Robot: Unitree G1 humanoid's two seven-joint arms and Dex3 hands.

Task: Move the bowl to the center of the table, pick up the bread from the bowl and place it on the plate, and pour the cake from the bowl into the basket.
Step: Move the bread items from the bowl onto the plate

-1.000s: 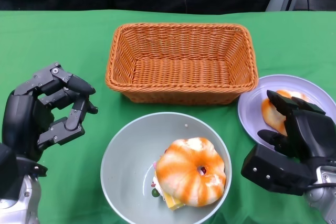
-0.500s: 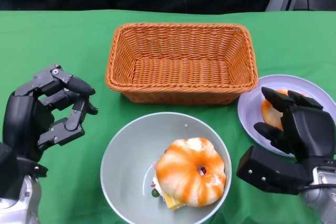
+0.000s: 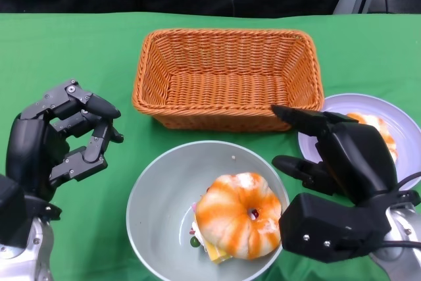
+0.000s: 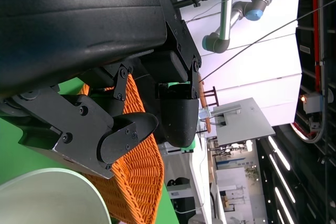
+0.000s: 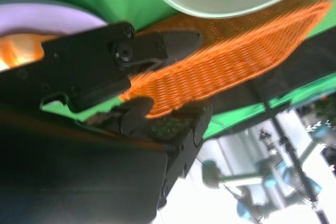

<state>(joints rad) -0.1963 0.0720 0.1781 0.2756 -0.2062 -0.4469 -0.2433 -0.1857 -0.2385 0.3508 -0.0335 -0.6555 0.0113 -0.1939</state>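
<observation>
1. I see the bowl (image 3: 158, 208) near the table's front centre, just before the basket (image 3: 227, 77).
2. The cake (image 3: 238, 215), orange-striped and ring-shaped, lies in the bowl's right half.
3. The bread (image 3: 381, 129) rests on the plate (image 3: 401, 120) at right, partly hidden by my right hand (image 3: 335, 162).
4. Right hand: fingers apart, holding nothing, between bowl rim and plate, fingertips pointing toward the basket.
5. Left hand (image 3: 59, 139): left of the bowl, fingers curled but parted, empty.
</observation>
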